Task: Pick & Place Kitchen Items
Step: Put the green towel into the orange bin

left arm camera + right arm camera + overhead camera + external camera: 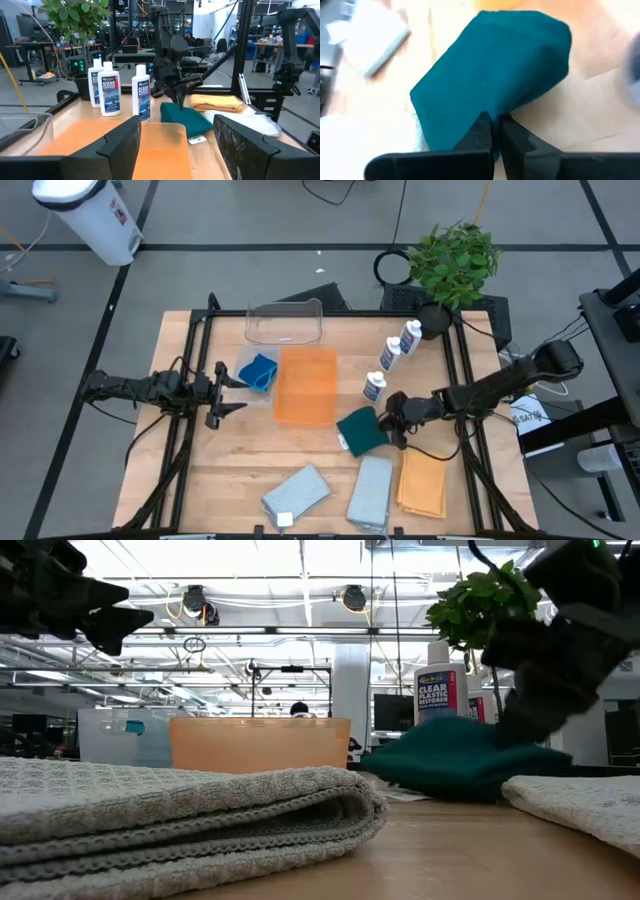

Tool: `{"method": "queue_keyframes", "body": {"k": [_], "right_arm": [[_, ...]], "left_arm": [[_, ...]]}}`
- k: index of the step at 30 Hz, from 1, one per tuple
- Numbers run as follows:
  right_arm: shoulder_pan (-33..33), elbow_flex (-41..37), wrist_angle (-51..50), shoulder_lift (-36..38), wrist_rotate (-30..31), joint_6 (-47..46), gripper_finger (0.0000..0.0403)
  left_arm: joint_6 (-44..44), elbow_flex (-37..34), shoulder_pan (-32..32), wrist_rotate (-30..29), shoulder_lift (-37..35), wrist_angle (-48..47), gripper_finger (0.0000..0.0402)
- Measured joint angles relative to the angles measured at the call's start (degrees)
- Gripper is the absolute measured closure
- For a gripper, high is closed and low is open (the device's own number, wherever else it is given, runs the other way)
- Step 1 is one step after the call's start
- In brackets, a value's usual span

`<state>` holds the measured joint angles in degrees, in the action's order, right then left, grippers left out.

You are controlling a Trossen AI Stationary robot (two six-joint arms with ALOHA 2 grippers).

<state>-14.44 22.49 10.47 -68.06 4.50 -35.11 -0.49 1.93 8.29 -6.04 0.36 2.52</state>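
Right gripper pinching green pad's edge, pad at its 8 o'clock; left gripper spread

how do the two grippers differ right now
The right gripper is shut on an edge of the dark green pad; the left gripper is open and empty. The right sits low by the pad; the left hovers near the orange tub. Both have dark fingers.

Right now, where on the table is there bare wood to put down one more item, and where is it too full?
Bare wood lies near the table's left front corner, left of the grey cloth, and between the orange tub and that cloth. It is crowded on the right, where the right gripper pinches the dark green pad between the bottles and the orange cloth.
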Motion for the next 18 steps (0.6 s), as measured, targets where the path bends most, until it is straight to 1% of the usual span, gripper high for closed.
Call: {"method": "queue_keyframes", "body": {"k": [3, 5, 7, 9, 13, 18], "right_arm": [[-1.7, 7.1, -11.5, 1.3, 6.1, 2.8, 0.0402], [-3.2, 12.2, -17.4, 1.4, 10.4, 4.9, 0.0402], [-4.9, 16.4, -22.2, 1.2, 13.9, 6.8, 0.0402], [-6.3, 19.6, -24.3, 0.7, 16.4, 9.7, 0.0402], [-8.2, 24.5, -25.1, -0.1, 16.4, 16.0, 0.0403], [-9.5, 28.6, -26.3, -2.7, 16.4, 23.8, 0.0403]], "left_arm": [[0.0, 0.0, 0.0, 0.0, 0.0, 2.1, 0.0146], [0.0, 0.1, 0.0, 0.0, 0.0, 2.4, 0.0146], [0.0, 0.1, 0.0, 0.0, 0.0, 3.2, 0.0146], [-0.1, 0.1, 0.0, 0.0, 0.0, 4.5, 0.0146], [-2.0, 0.1, 0.0, 0.0, 0.0, 6.3, 0.0146], [-7.7, 0.1, 0.0, -0.2, 0.0, 7.2, 0.0146]]}}
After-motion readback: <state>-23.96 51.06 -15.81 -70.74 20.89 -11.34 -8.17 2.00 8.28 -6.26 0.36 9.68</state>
